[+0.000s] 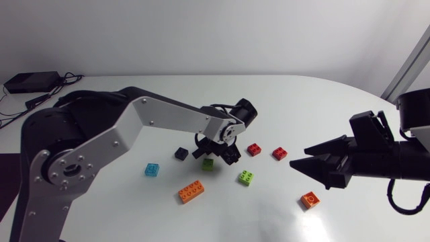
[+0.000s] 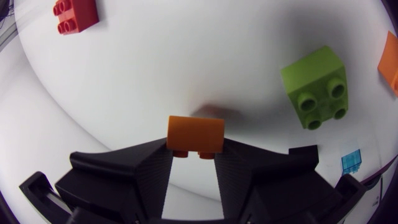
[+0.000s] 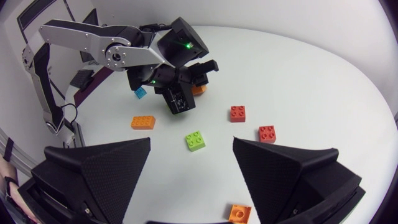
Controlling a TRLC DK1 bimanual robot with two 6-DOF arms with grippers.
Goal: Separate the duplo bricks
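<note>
Gripping the orange brick by its flat sides with our left claw; seems light, stiff, slippery. Our right claw gapes wide.

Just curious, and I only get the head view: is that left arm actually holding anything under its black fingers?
Observer: Yes. The left wrist view shows an orange brick pinched between the fingers of the left gripper, one finger on each side.
Operator: I can't see that from above. And the right arm, does it have one too?
Observer: No. In the right wrist view the right gripper is open, its fingers wide apart with nothing held between them.
</note>
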